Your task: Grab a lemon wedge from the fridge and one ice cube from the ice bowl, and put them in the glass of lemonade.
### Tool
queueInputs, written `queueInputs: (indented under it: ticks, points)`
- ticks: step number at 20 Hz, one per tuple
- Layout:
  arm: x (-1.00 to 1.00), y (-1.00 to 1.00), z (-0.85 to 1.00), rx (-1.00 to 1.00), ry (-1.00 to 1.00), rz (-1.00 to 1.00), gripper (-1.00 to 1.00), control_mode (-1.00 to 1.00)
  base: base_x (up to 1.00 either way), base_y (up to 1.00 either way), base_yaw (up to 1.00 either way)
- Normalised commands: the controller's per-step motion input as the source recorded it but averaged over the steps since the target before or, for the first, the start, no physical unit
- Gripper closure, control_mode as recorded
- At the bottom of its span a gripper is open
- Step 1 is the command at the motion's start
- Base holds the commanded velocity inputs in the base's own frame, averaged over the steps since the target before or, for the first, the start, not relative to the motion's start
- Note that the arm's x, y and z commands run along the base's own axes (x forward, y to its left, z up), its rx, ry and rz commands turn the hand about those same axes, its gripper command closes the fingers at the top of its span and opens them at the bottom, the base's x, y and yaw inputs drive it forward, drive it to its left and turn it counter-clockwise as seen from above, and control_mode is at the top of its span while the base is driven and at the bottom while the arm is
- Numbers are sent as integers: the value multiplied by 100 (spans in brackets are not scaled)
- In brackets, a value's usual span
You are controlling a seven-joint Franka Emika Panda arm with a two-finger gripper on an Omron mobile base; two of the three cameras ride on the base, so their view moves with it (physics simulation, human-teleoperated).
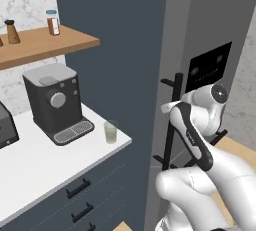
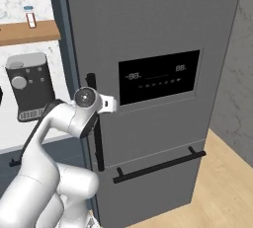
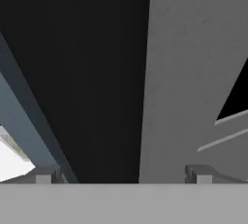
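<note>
**Q:** Fridge (image 2: 158, 34) status, anyone? Doors looking shut to me.

**A:** Yep, both doors are sitting closed, and the black display panel (image 2: 159, 77) is showing on the upper one. The arm is reaching in at the vertical bar handle (image 2: 97, 138) on the fridge's left edge. Its gripper (image 3: 123, 175) is pointing right at the door, with the black handle running up between the fingers. The fingers (image 3: 202, 174) are spread wide apart, one each side of the handle, and I can't tell if either is actually touching it.

**Q:** And the glass?

**A:** The glass (image 1: 110, 131) is standing upright on the white counter (image 1: 40, 165), near its front corner by the fridge, just right of the coffee machine (image 1: 54, 102). Pale yellowish liquid is sitting in it. It's well apart from the gripper.

**Q:** Anything else around?

**A:** A wooden shelf (image 1: 45, 42) is hanging above the counter with a spice jar (image 1: 52, 23) and a brown shaker (image 1: 11, 32) standing on it. A horizontal bar handle (image 2: 158, 165) is running across the fridge's lower door.
</note>
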Motion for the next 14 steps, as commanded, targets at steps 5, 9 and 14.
queueInputs:
  ticks: [5, 9, 14]
  points:
    - [7, 8, 0, 0, 5, -4, 100, -100, 0, 0, 0]
    - [0, 0, 0, 0, 5, 0, 100, -100, 0, 0, 0]
    - [4, -16, 0, -2, 0, -2, 100, -100, 0, 0, 0]
